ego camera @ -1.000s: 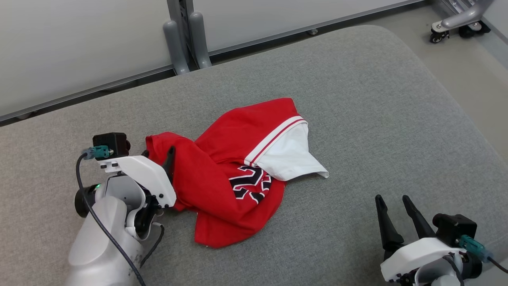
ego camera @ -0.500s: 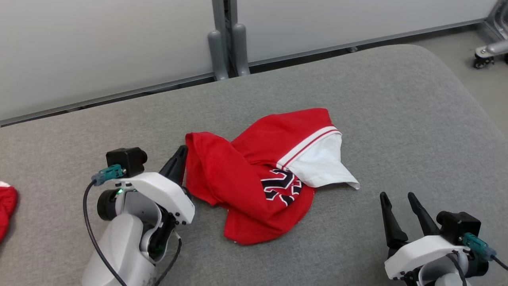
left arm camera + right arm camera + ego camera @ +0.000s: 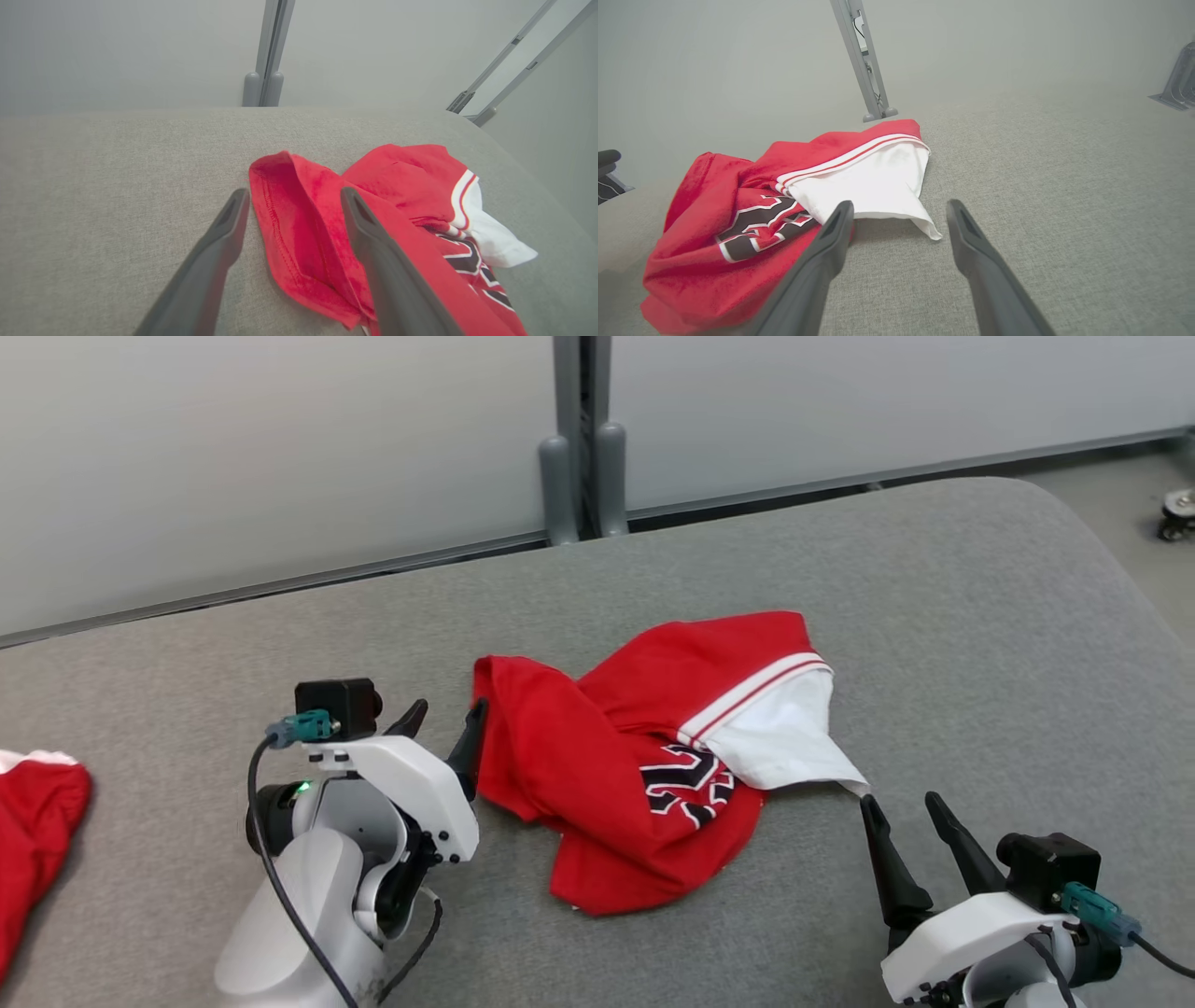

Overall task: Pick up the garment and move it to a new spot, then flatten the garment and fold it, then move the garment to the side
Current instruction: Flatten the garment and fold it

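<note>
Head view: camera pan over the last second, so a shift of the whole picture, not of the things. Grey padded worktop (image 3: pixel 934 616) under everything. Red garment (image 3: pixel 597 775) crumpled near mid-worktop, same heap and same lie as a second ago, white panel (image 3: pixel 784 737) toward the right; not lifted, not flattened. Second red cloth (image 3: pixel 37 821) at the far left edge, in frame through the pan only.

Left end effector (image 3: pixel 448 709): at the garment's left hem a second ago, open beside it half a second ago, now still spread wide, holding nothing. Reads as a missed or dropped pinch; pick-up step probably to be redone.

Left wrist view: fingers (image 3: pixel 224 233) straddling the hem fold, one over bare worktop, the other over red cloth; contact unclear. Left arm low, reaching forward along the worktop.

Right end effector (image 3: pixel 899 800) also spread, empty, low at lower right, tips just beside the white corner, contact not clear.
</note>
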{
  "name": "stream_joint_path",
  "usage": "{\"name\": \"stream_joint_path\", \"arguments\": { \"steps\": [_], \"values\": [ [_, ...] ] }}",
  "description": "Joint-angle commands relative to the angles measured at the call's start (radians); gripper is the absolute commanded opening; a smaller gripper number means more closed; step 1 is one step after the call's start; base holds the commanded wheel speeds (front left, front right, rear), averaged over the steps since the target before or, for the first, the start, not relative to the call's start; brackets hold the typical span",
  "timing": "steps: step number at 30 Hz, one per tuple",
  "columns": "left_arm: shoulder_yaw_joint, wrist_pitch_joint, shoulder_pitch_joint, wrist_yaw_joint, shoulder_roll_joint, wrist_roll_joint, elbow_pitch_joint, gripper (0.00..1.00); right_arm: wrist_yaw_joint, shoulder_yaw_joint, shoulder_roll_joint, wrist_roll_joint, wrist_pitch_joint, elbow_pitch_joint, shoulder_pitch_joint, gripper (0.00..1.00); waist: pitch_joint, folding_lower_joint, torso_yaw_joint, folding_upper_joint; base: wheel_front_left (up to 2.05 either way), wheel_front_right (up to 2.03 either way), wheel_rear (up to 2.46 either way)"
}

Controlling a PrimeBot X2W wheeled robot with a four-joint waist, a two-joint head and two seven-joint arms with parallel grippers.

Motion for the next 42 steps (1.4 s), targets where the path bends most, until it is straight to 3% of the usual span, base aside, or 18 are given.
{"name": "stream_joint_path", "arguments": {
  "steps": [1, 10, 13, 14, 15, 16, 22, 26, 31, 42],
  "values": [
    [-0.002, 0.006, -0.028, 0.013, 0.004, -0.013, 0.019, 1.00, 0.002, 0.001, -0.008, 0.007, 0.002, -0.003, 0.002, 1.00, 0.018, 0.0000, -0.034, 0.0000, 0.00, 0.00, 0.00],
    [0.035, 0.053, -0.154, 0.091, 0.022, -0.056, 0.178, 1.00, 0.002, 0.015, -0.007, 0.038, -0.039, 0.014, -0.019, 1.00, 0.096, 0.0000, -0.173, 0.0000, 0.00, 0.00, 0.00],
    [0.042, 0.069, -0.169, 0.093, 0.025, -0.068, 0.205, 1.00, 0.002, 0.013, -0.008, 0.047, -0.055, 0.023, -0.024, 1.00, 0.111, 0.0000, -0.195, 0.0000, 0.00, 0.00, 0.00],
    [0.047, 0.068, -0.173, 0.092, 0.025, -0.074, 0.208, 0.83, 0.002, 0.010, -0.007, 0.047, -0.059, 0.027, -0.024, 1.00, 0.114, 0.0000, -0.198, 0.0000, 0.00, 0.00, 0.00],
    [0.051, 0.063, -0.174, 0.094, 0.032, -0.075, 0.211, 0.33, 0.002, 0.009, -0.007, 0.049, -0.064, 0.031, -0.024, 1.00, 0.116, 0.0000, -0.198, 0.0000, 0.00, 0.00, 0.00],
    [0.051, 0.055, -0.176, 0.091, 0.039, -0.070, 0.210, 0.00, 0.002, 0.007, -0.007, 0.049, -0.067, 0.035, -0.026, 1.00, 0.118, 0.0000, -0.198, 0.0000, 0.00, 0.00, 0.00],
    [0.042, -0.014, -0.154, 0.049, 0.036, -0.071, 0.173, 0.00, 0.002, -0.011, -0.007, 0.046, -0.076, 0.048, -0.025, 1.00, 0.113, 0.0000, -0.160, 0.0000, 0.00, 0.00, 0.00],
    [0.039, -0.045, -0.103, -0.021, 0.027, -0.114, 0.102, 0.00, 0.002, -0.016, -0.008, 0.028, -0.066, 0.040, -0.036, 1.00, 0.104, 0.0000, -0.103, 0.0000, 0.00, 0.00, 0.00],
    [0.036, -0.062, 0.024, -0.046, 0.018, -0.159, -0.041, 0.00, 0.002, -0.022, -0.008, -0.013, -0.035, 0.026, -0.043, 1.00, 0.090, 0.0000, -0.019, 0.0000, 0.00, 0.00, 0.00],
    [0.025, -0.027, 0.321, 0.049, 0.027, -0.184, -0.311, 0.00, 0.002, -0.036, -0.008, -0.100, 0.089, -0.059, -0.033, 1.00, 0.063, 0.0000, 0.158, 0.0000, 0.00, 0.00, 0.00]
  ]
}}
